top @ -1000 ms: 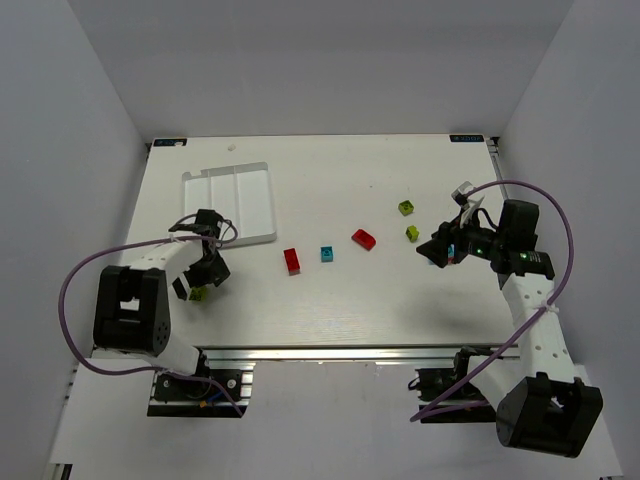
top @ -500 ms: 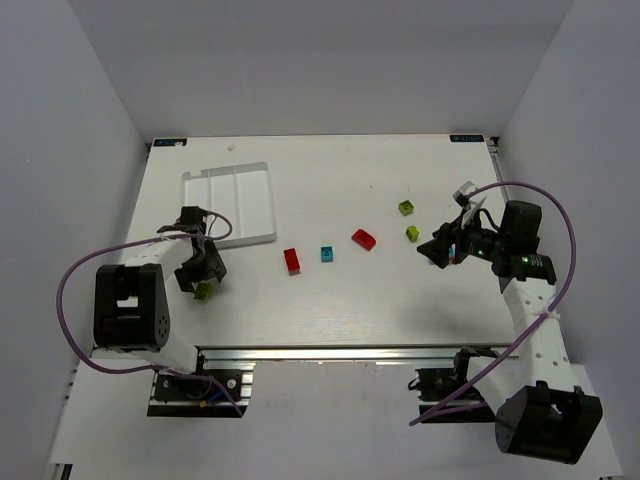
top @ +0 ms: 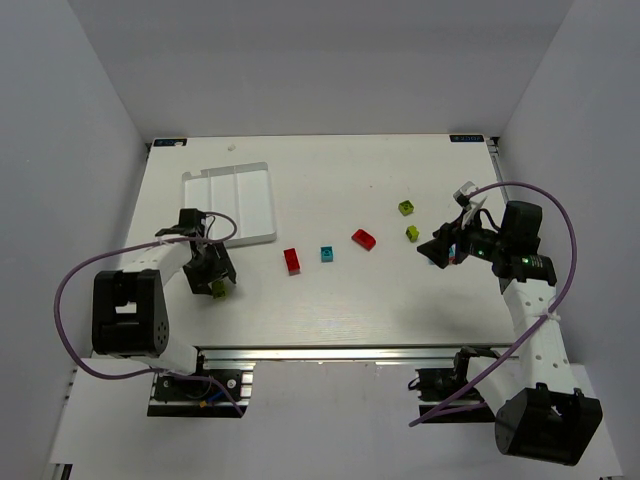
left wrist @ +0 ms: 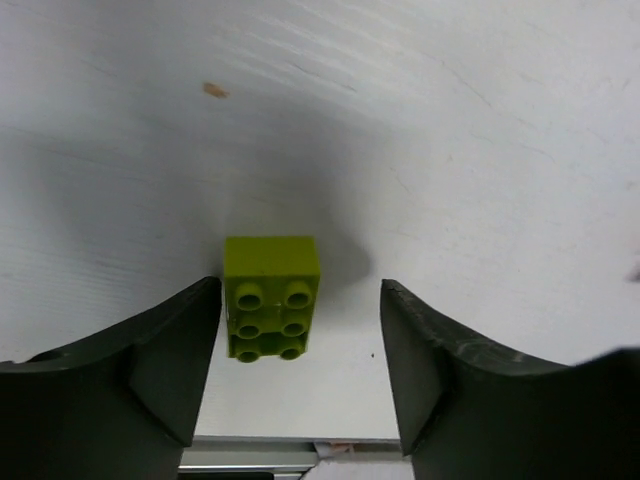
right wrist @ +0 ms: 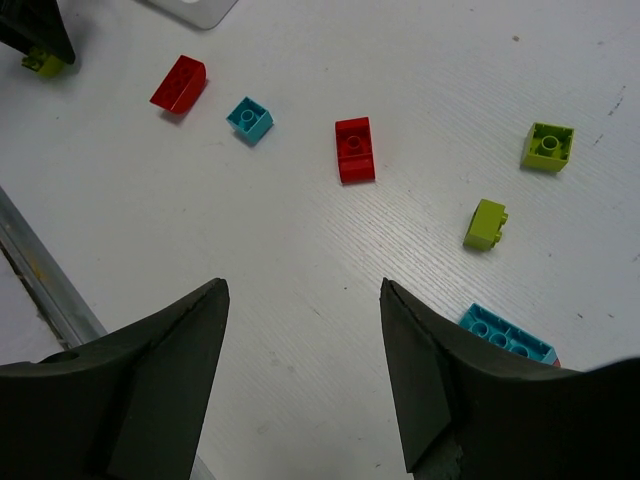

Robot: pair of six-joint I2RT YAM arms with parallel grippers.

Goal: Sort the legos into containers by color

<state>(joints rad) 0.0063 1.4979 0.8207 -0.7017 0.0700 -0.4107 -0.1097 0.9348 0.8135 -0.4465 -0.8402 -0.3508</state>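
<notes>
Judging nothing sorted, tray [top: 250, 200] bare, we hold left gripper [left wrist: 300, 300] wide around a yellow-green brick [left wrist: 270, 297]; right gripper [right wrist: 300, 300] wide, empty.

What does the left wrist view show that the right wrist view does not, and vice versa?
Left wrist only: six studs on the yellow-green brick, between the fingers of the open left gripper. Right wrist only: red bricks, cyan bricks, two more yellow-green bricks, the tray corner. Both: that brick, tiny in the right wrist view, and the table.
</notes>
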